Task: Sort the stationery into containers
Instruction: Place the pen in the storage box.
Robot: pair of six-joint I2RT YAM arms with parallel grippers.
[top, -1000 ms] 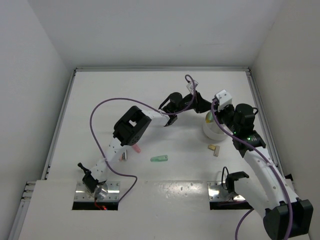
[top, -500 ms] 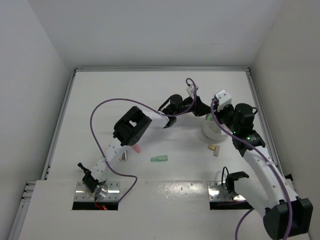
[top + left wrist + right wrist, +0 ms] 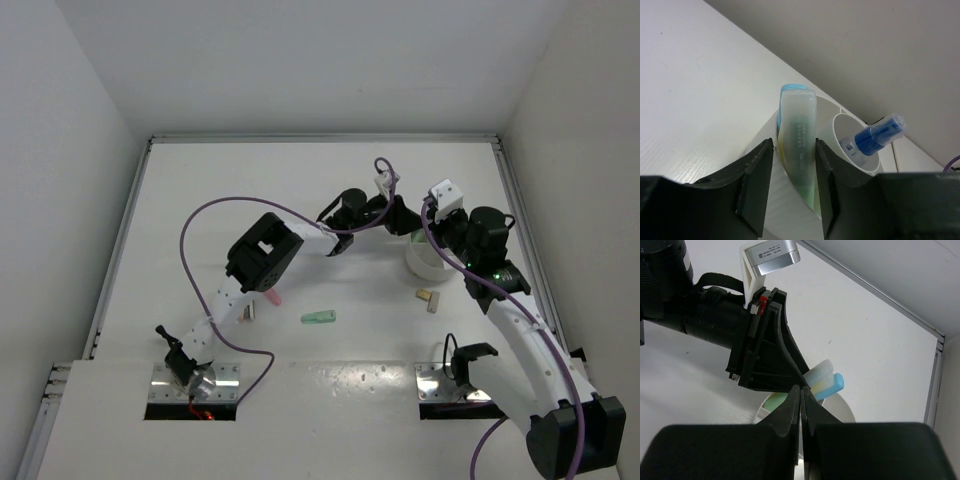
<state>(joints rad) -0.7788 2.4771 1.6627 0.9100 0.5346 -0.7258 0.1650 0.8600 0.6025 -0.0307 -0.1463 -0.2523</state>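
The white tub [image 3: 430, 262] stands right of the table's middle. My left gripper [image 3: 404, 228] hangs over it. In the left wrist view a pale translucent stick [image 3: 800, 142] stands in the tub [image 3: 852, 120] between the left gripper's [image 3: 792, 195] jaws; a gap shows beside the left finger [image 3: 754, 185]. A blue stick [image 3: 789, 89] and a yellow one [image 3: 781, 146] lean behind it. The blue-capped bottle [image 3: 878, 138] sits in the round inner compartment. My right gripper [image 3: 801, 395] is shut and empty just above the tub [image 3: 841, 409].
On the table lie a green stick [image 3: 319, 318], a tan block [image 3: 428, 297], a pink stick [image 3: 272, 297] and a small pale piece [image 3: 250, 311] under the left arm. The right wall runs close behind the tub.
The left gripper has sunk slightly lower over the tub and its jaws have widened round the pale stick. The right arm has stayed put.
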